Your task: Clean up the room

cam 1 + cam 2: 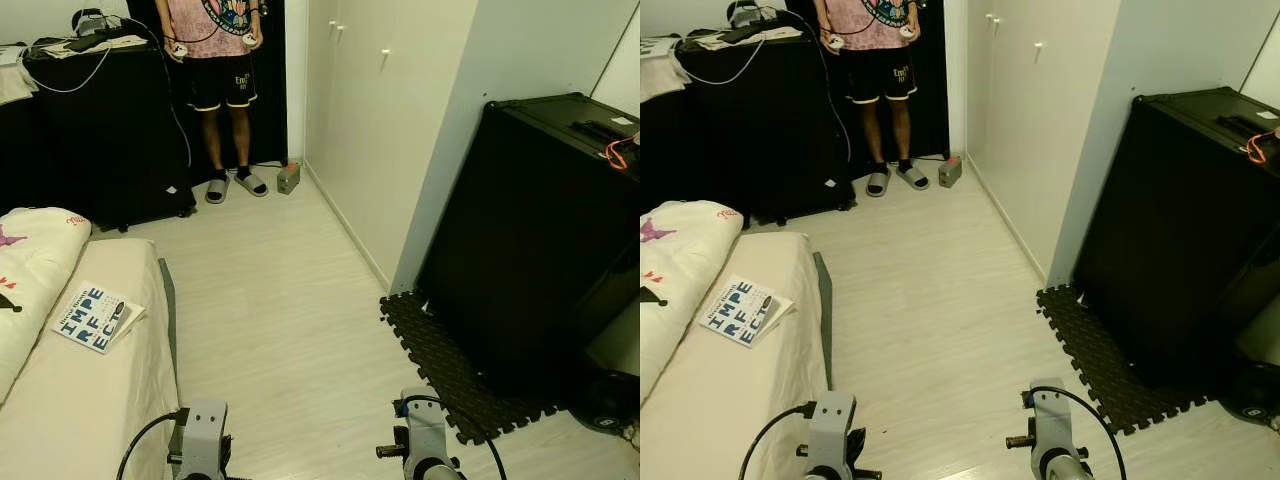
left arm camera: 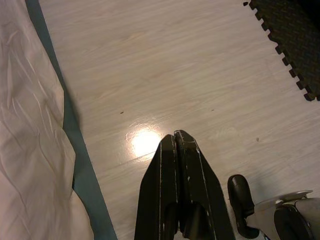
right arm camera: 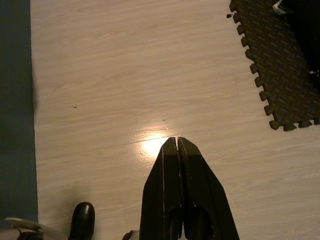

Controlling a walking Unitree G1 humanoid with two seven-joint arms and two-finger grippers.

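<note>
The pale floor [image 1: 280, 300] is free in the middle. The bed [image 1: 90, 400] bounds it on the left, a black cabinet [image 1: 540, 230] with foam mat [image 1: 450, 360] on the right. A person [image 1: 222, 90] stands at the far end.

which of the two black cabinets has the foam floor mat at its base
The black cabinet on the robot's right, beside the white wardrobe: the dark foam mat lies at its foot. The far one to the left of the person stands on bare floor.

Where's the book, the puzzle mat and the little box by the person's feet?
book [image 1: 95, 317], left eye view, cover middle
puzzle mat [image 1: 440, 360], left eye view, bare middle
little box [image 1: 289, 178], left eye view, side
</note>
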